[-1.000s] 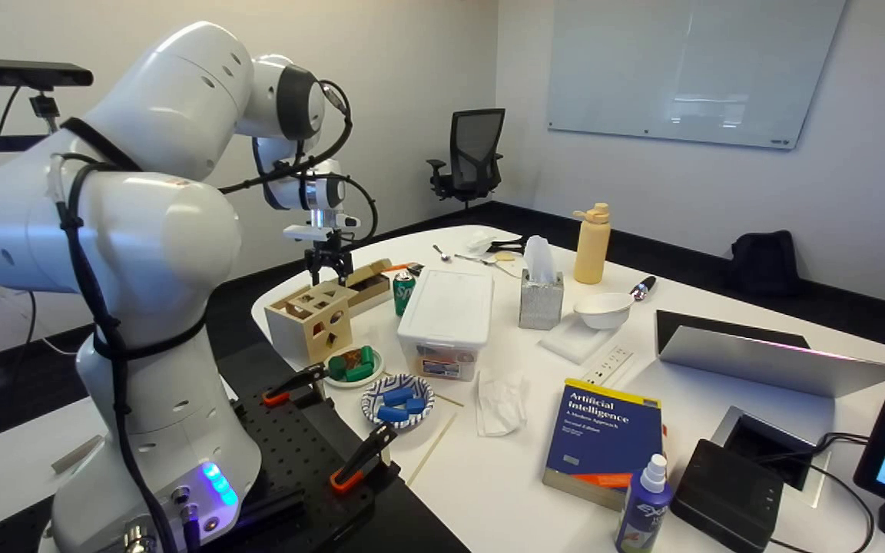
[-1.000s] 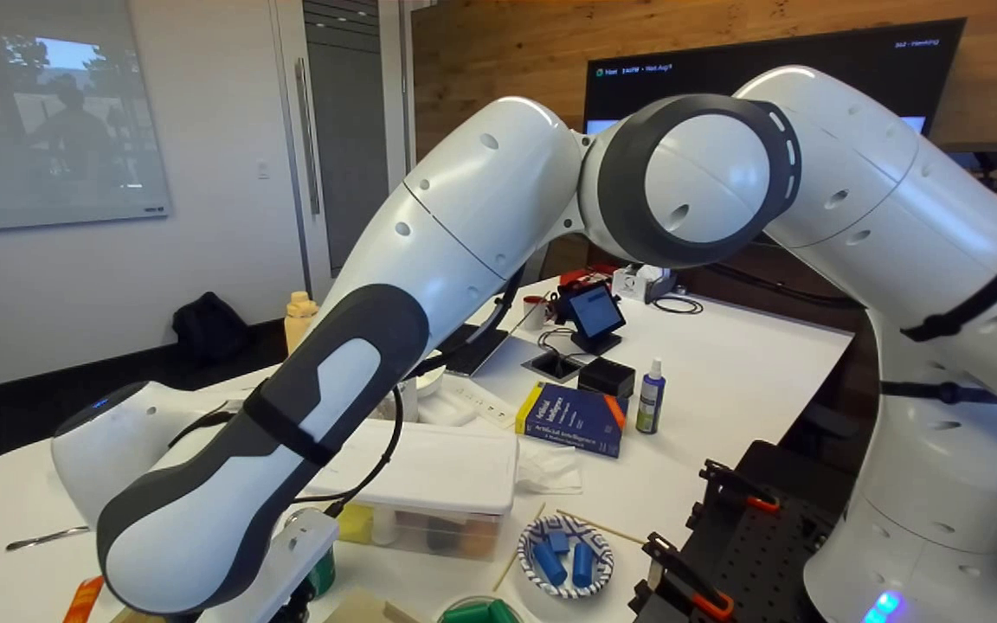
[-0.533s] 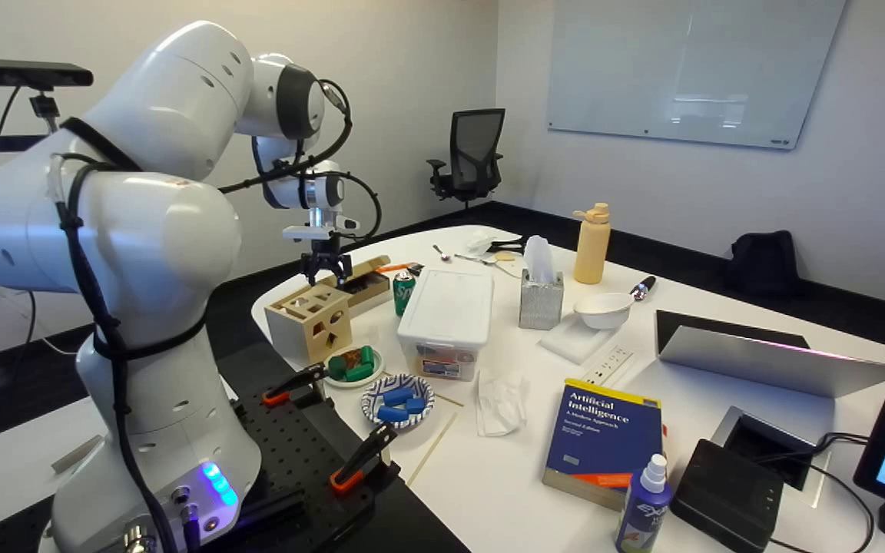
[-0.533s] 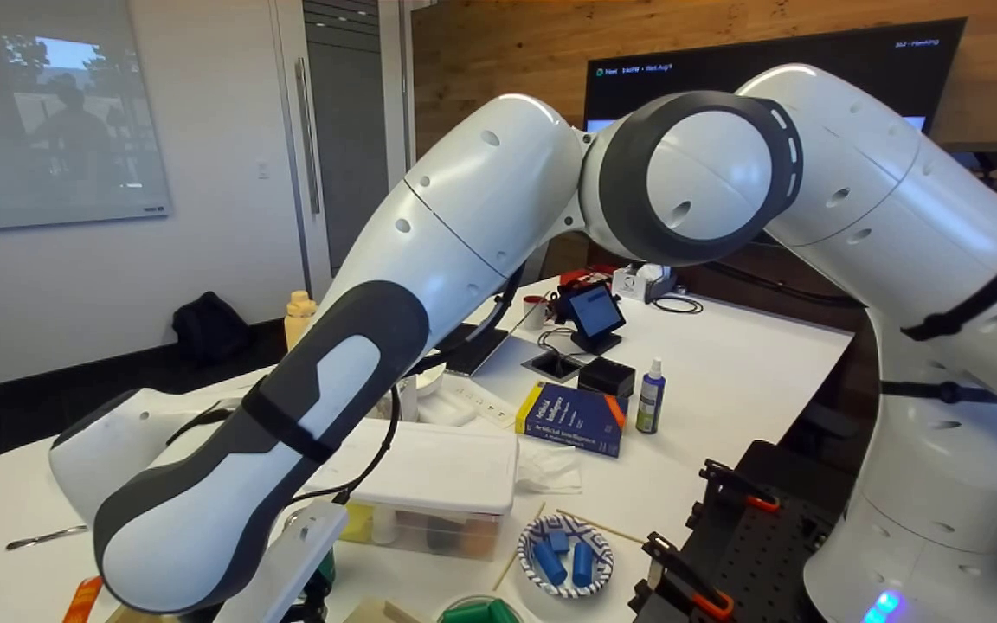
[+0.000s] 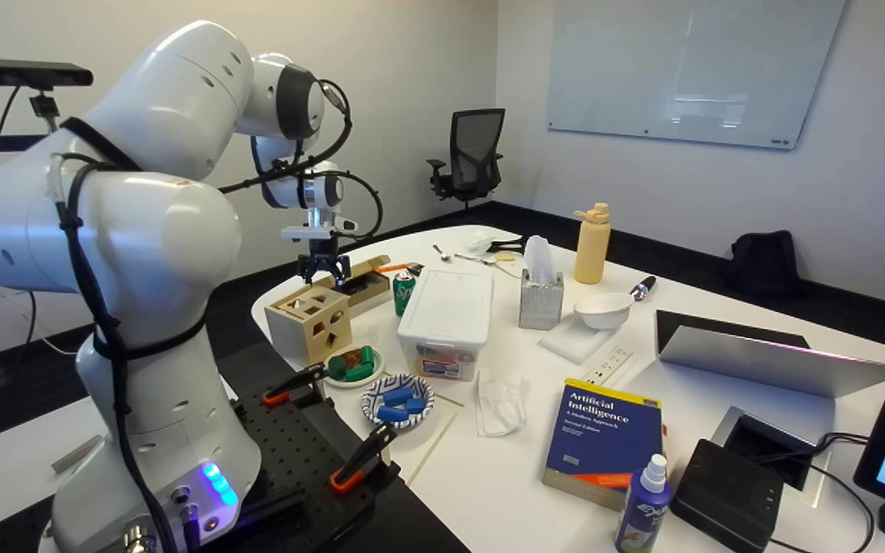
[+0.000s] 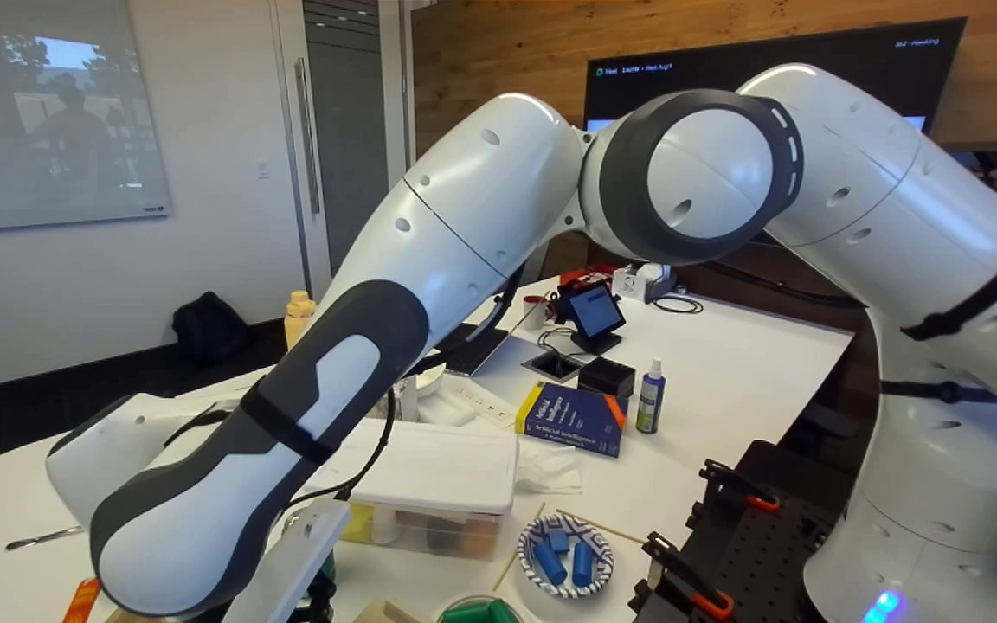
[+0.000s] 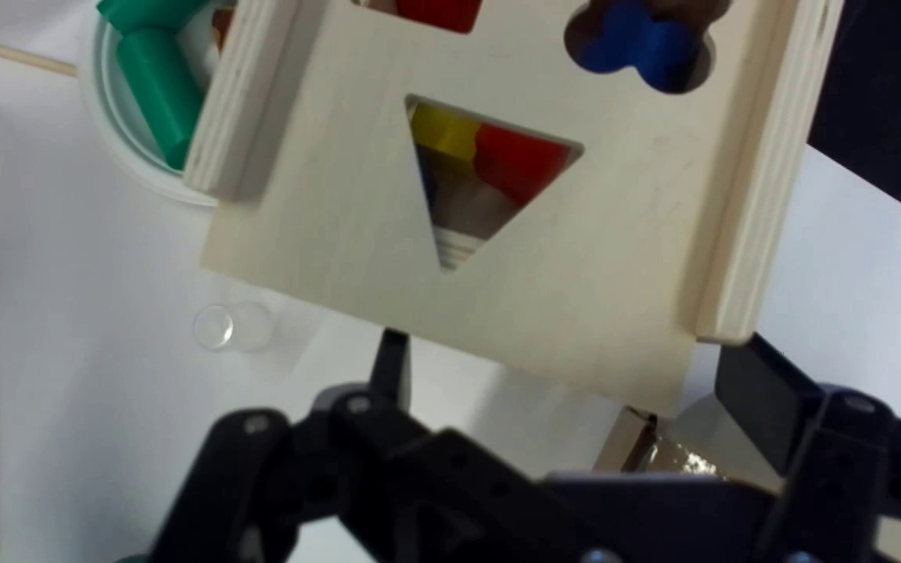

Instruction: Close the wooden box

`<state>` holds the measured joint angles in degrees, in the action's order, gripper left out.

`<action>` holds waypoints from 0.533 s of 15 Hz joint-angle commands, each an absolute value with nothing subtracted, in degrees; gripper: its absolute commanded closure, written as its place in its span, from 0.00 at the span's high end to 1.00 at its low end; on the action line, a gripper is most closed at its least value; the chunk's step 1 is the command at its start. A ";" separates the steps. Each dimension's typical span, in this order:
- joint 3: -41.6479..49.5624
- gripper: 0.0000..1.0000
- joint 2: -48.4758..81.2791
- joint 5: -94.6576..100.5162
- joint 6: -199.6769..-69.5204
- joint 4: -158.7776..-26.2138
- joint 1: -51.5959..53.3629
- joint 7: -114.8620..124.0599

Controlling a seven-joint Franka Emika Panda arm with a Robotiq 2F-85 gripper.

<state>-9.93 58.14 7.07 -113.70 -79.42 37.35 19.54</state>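
Gripper (image 5: 323, 281), shifted slightly leftward in an exterior view; fingers (image 7: 767, 399) spread apart, near pierced lid (image 7: 544, 266) of wooden box (image 5: 298, 330)

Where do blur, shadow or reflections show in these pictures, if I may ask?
In the wrist view, the dark gripper looks out of focus, the wooden box clearer, with shade along its raised edges; in an exterior view, the whiteboard reflects a bright patch and a dark person-like shape; in both exterior views, highlights gleam on the white arm.
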 commanded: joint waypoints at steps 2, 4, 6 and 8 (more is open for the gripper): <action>-10.17 1.00 55.75 5.99 -111.87 -81.43 36.88 17.91; -10.23 1.00 55.72 5.97 -111.52 -81.35 36.79 17.66; -10.33 1.00 55.83 5.91 -111.10 -81.13 36.70 17.36; -10.38 1.00 55.82 5.91 -110.91 -81.17 36.64 17.12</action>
<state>-9.93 58.03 7.07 -112.93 -79.42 37.26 19.16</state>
